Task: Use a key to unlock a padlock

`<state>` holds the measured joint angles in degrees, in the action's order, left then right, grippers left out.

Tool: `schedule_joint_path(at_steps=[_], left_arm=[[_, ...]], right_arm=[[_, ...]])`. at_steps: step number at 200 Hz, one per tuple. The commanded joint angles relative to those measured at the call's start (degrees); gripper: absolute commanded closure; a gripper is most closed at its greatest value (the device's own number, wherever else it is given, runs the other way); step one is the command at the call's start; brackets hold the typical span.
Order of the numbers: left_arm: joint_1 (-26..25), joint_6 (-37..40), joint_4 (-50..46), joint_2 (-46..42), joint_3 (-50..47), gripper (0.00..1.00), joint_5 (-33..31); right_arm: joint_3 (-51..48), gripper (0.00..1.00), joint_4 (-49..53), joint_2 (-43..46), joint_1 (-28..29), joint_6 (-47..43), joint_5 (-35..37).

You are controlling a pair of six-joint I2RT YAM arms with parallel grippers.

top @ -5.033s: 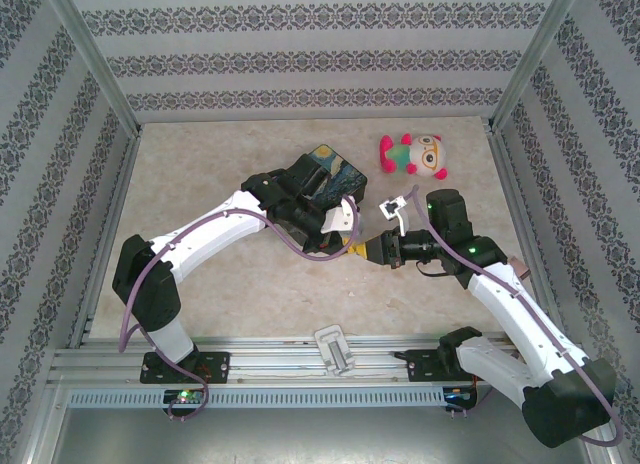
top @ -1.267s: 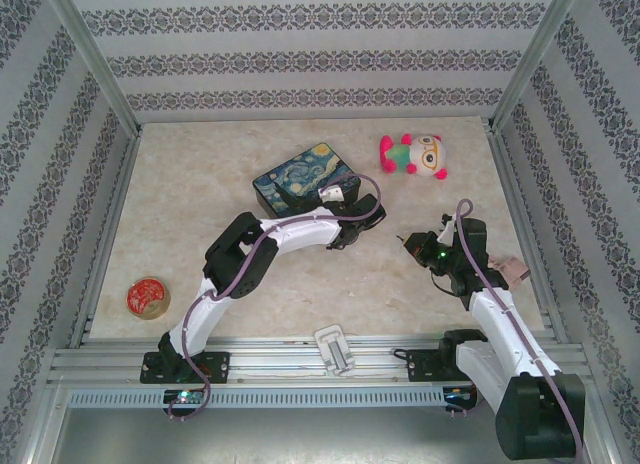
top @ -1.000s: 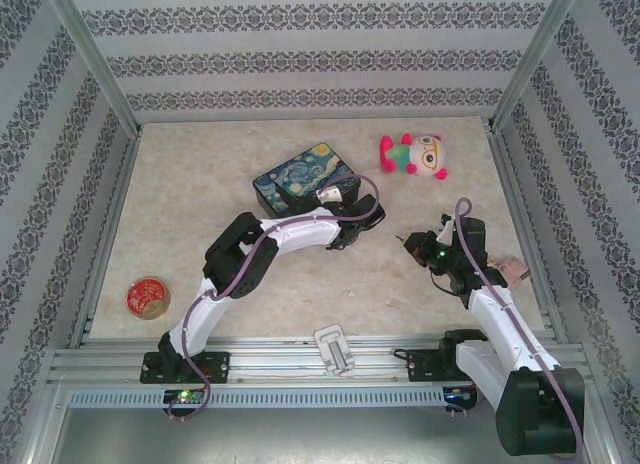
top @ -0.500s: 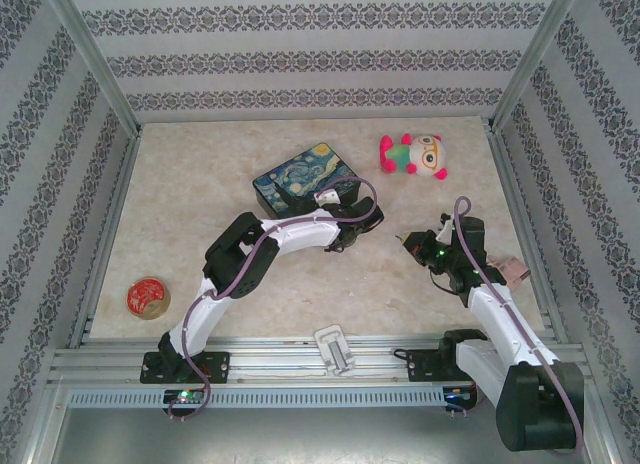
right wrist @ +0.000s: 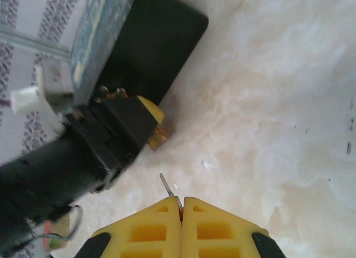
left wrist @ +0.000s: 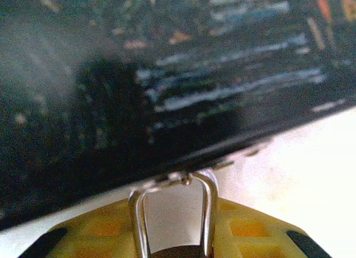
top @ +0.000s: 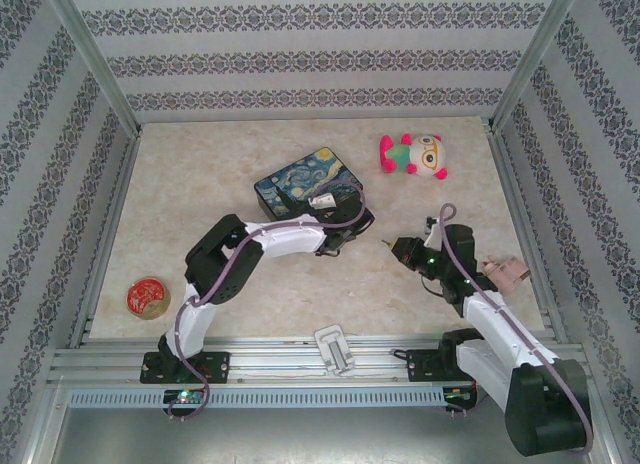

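Note:
The padlock's thin silvery shackle (left wrist: 208, 205) stands up between my left gripper's (left wrist: 173, 231) yellow fingers, right against the dark side of the painted tin (left wrist: 167, 74). Its brass body (right wrist: 158, 136) pokes out under that gripper in the right wrist view. My left gripper (top: 343, 234) is shut on the padlock beside the tin (top: 300, 182). My right gripper (right wrist: 181, 201) is shut on the key, whose slim blade (right wrist: 166, 185) sticks out towards the padlock with a gap of bare table between. In the top view my right gripper (top: 391, 245) sits just right of the left one.
A pink and green plush toy (top: 415, 154) lies at the back right. A small round red tin (top: 147, 296) sits near the front left. A white clip (top: 335, 350) rests on the front rail. Patterned walls close in three sides.
Five seconds ago the two grippers met; they then drew apart. Over the last second my right gripper has moved left towards the left one, and the left arm's elbow has swung left.

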<state>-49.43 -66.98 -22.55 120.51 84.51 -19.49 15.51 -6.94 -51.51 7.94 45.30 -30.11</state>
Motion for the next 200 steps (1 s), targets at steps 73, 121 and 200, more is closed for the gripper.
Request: schedule_joint_path(at_steps=[73,121,200], left_arm=[[-0.93,-2.36,16.92,-10.27,-8.06,1.00,2.22],[-0.85,-4.57,17.72,-9.26,-8.32,1.00,2.85],[-0.76,-6.64,18.76,-7.57,-7.41,1.00,5.99]], right_arm=[[-3.90,1.00,-26.43,-14.38,14.66,4.92,10.46],[-3.86,1.00,-34.72,-21.24,18.87,6.82,16.75],[-5.71,1.00,-51.53,-32.22,19.89,12.02,19.84]])
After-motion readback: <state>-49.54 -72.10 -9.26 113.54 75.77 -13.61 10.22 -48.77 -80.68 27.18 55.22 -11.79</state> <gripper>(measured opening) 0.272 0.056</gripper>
